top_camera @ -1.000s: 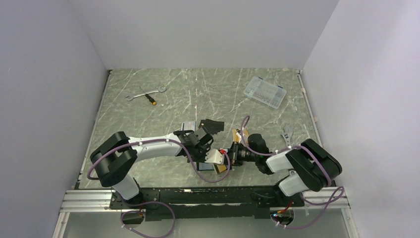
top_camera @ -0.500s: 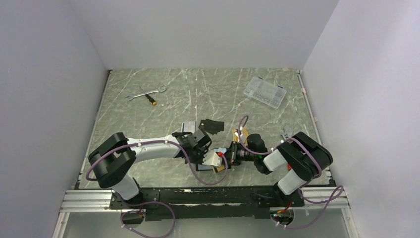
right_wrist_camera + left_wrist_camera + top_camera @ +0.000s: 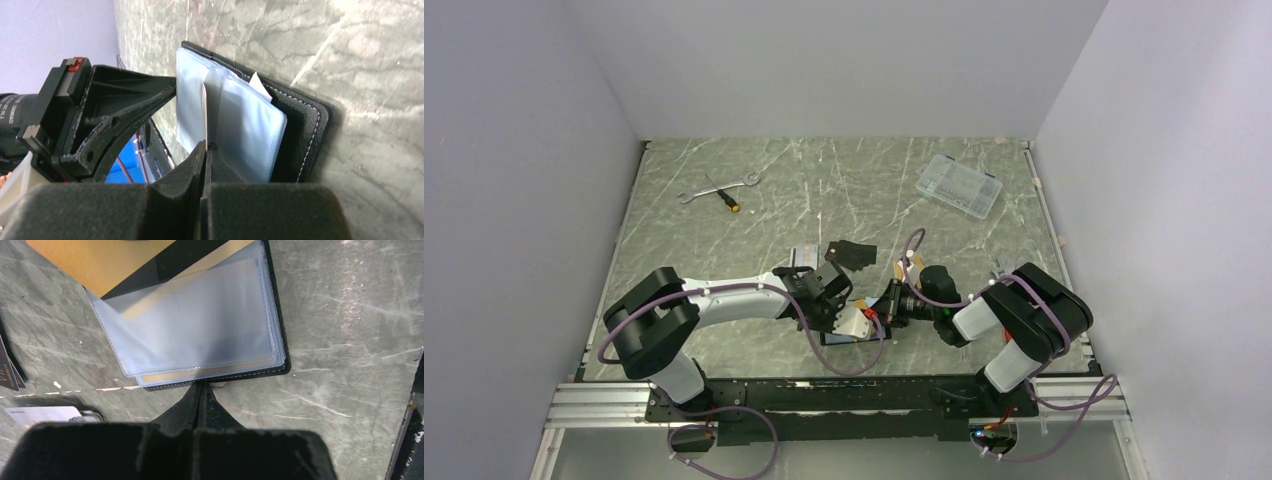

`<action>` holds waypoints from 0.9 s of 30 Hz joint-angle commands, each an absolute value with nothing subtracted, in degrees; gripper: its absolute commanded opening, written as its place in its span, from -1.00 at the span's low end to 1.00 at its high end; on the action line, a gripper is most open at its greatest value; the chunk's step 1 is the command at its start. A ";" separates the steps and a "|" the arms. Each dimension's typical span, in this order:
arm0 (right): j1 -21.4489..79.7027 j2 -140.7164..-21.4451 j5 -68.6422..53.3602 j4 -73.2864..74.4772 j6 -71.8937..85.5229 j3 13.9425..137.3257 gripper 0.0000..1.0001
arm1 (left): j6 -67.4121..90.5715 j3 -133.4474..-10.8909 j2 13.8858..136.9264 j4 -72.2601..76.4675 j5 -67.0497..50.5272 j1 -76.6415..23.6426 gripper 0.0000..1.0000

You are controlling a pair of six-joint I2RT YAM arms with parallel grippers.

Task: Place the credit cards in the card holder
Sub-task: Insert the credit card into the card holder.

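1. The holder (image 3: 278, 315) is laid open on the table (image 3: 824, 190), near the front edge and between the two grippers. Its clear sleeves (image 3: 200, 335) are turned upward, and a black stitched border is seen around them.
2. The left gripper (image 3: 203, 390) is seen with its fingers pressed together, and their tips are set against the holder's near edge. Whether any of that edge is nipped between them cannot be told.
3. The right gripper (image 3: 205, 150) is closed on a card (image 3: 115, 260), which is pinched by one edge.
4. The card is orange with a black stripe and is held at a slant over the holder's far side. One corner is tucked under the top sleeve, where it is seen through the plastic as a tan band; most of the card is left outside.
5. In the right wrist view the card is seen edge-on, as a thin pale line standing between two sleeves.
6. A tan strip is seen inside the lowest sleeve, along the holder's near edge.
7. Orange cards (image 3: 911, 268) are left on the table beside the right arm's wrist; their number cannot be told. A black piece (image 3: 854, 252) is seen just beyond the left gripper.
8. At the back, a wrench (image 3: 719, 184) and a screwdriver (image 3: 724, 197) are crossed on the left, and a clear box (image 3: 959, 185) is placed on the right.
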State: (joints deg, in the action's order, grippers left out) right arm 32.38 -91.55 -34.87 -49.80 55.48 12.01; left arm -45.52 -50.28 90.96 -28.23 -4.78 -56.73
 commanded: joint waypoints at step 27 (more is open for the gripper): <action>39.03 -99.21 -22.34 -60.60 62.15 10.00 -1.00 | -44.95 -54.20 93.70 -29.93 -10.01 -61.13 -1.00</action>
State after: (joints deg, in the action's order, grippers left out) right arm 36.03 -97.82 -28.60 -61.21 60.84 10.68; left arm -46.76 -53.12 93.23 -31.62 -3.66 -59.29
